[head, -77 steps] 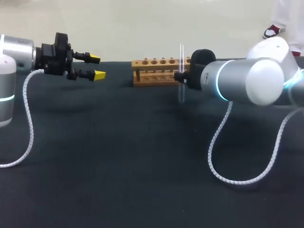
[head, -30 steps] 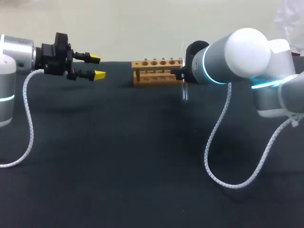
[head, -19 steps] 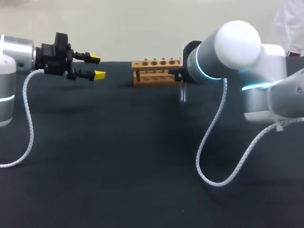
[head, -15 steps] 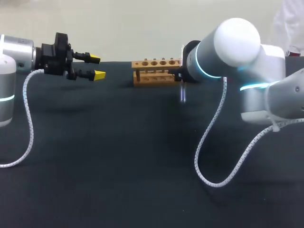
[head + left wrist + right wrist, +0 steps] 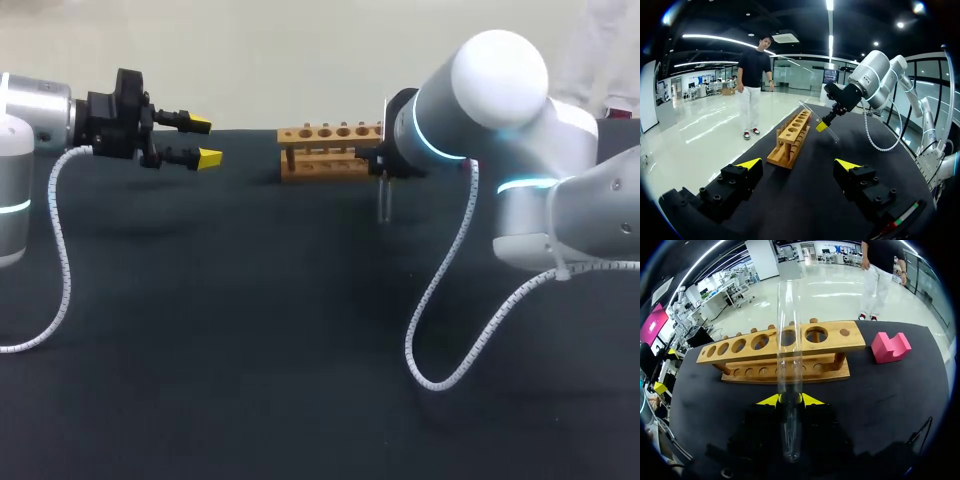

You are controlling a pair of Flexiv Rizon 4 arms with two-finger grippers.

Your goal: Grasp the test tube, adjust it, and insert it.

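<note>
Glass test tube (image 5: 789, 340), likely light, slippery and fragile, tilted, clamped mid-length by right claw (image 5: 790, 399) near wooden rack (image 5: 850, 340); left claw (image 5: 205, 141) spread apart, empty.

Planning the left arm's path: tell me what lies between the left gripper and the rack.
Only bare table lies between left gripper and rack, as the head view shows.

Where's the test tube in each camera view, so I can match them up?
Head view: test tube tilted in the right gripper, at the wooden rack's right end.
Left wrist view: test tube tilted in that gripper, beside the wooden rack's far end.
Right wrist view: test tube held in its own gripper, in front of the wooden rack.
Shared landmark: the wooden rack.
</note>
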